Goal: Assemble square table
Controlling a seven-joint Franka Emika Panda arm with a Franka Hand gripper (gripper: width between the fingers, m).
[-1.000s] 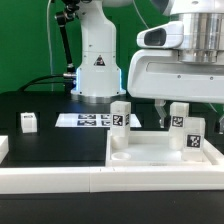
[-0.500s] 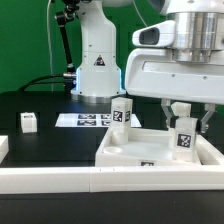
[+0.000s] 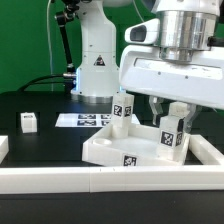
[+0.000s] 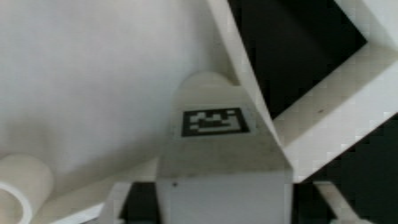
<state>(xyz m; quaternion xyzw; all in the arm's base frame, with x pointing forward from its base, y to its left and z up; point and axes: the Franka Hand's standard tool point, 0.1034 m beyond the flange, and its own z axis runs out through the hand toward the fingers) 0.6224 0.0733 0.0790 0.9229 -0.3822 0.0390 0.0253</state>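
The white square slab (image 3: pixel 108 152) lies at the exterior view's right, turned at an angle, with a tag on its near side. Three tagged white legs stand on it: two at the back (image 3: pixel 122 112) and one nearer the front (image 3: pixel 172 132). My gripper (image 3: pixel 172 112) comes down from above and straddles the front leg. In the wrist view this leg (image 4: pixel 214 122) sits centred in my gripper (image 4: pixel 228 208), above the slab (image 4: pixel 89 80). The jaws appear shut on it. A fourth leg (image 3: pixel 28 122) stands loose at the exterior view's left.
The long white border bar (image 3: pixel 60 181) runs along the table's front, with a short piece (image 3: pixel 3 148) at the left. The marker board (image 3: pixel 85 120) lies behind the slab, in front of the arm's white base (image 3: pixel 97 65).
The slab has slid toward the exterior view's left and turned, so a tagged side now faces front. My gripper and the leg in it moved left with it. The loose leg stayed put.
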